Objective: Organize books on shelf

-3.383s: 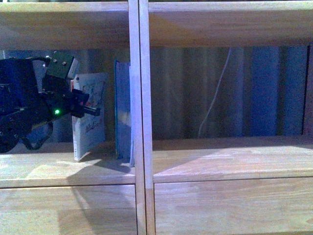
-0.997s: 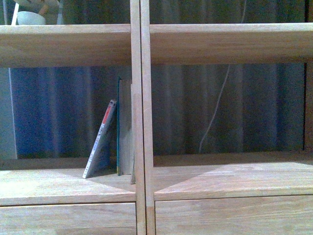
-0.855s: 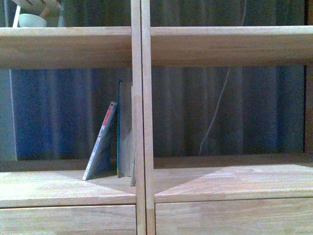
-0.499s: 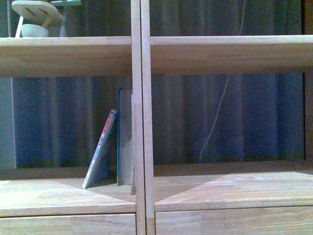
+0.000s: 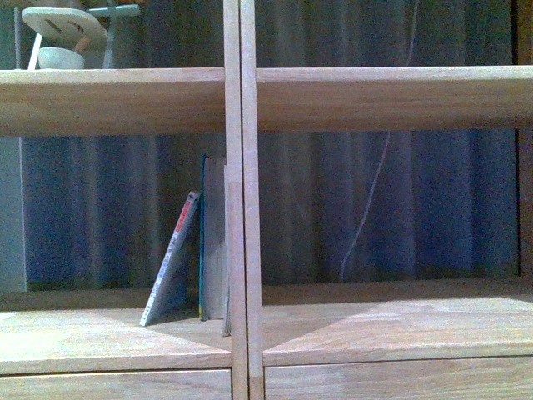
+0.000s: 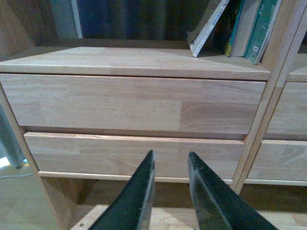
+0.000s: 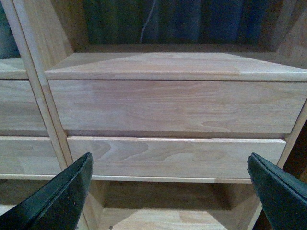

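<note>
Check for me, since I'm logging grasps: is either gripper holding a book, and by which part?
Nothing is held. The left gripper and right gripper are both empty; all three books stand on the shelf.

Looking at the front of a light wood shelf. Two plain drawer fronts stacked one above the other. Up in the open space, a thin paperback leaning over onto a teal book standing by the middle post. Down low, two black fingers of the left gripper, close together with a small gap, holding nothing.
</note>
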